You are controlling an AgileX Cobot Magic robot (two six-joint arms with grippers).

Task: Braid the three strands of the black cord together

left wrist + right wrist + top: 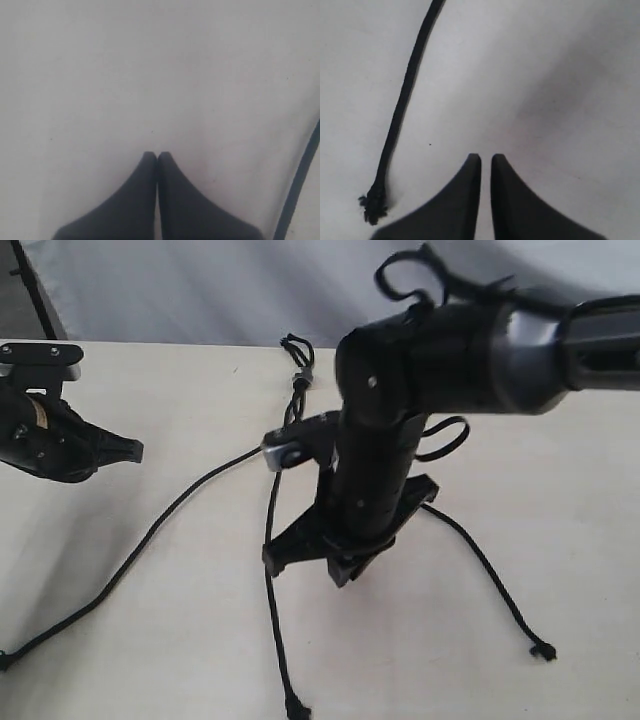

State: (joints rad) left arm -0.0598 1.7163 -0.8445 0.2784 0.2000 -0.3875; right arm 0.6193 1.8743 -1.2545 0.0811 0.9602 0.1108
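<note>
Two dark tips of the right gripper (486, 159) stand a narrow slit apart, nothing between them, seen against a pale desk (555, 75). Near them lies a thin black strand (402, 105) (matte, gently curved), ending in a frayed knot (374, 205).

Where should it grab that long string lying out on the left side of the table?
Take the left strand mid-length, where it runs alone. It lies flat on the table, so come straight down from above, the left gripper straddling it crosswise.
</note>
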